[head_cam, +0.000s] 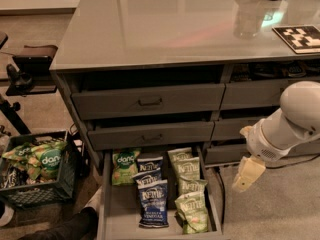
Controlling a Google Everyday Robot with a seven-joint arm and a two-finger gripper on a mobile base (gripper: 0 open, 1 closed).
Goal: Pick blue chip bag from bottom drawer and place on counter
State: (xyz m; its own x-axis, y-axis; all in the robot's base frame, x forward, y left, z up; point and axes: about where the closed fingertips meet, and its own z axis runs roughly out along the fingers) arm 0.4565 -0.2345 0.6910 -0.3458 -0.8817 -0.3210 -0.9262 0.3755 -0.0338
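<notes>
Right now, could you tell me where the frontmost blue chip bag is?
In the camera view, the blue chip bag lies front and centre in the bottom drawer, beside the pale green bags; the gripper hangs outside the drawer, to its right.
</notes>
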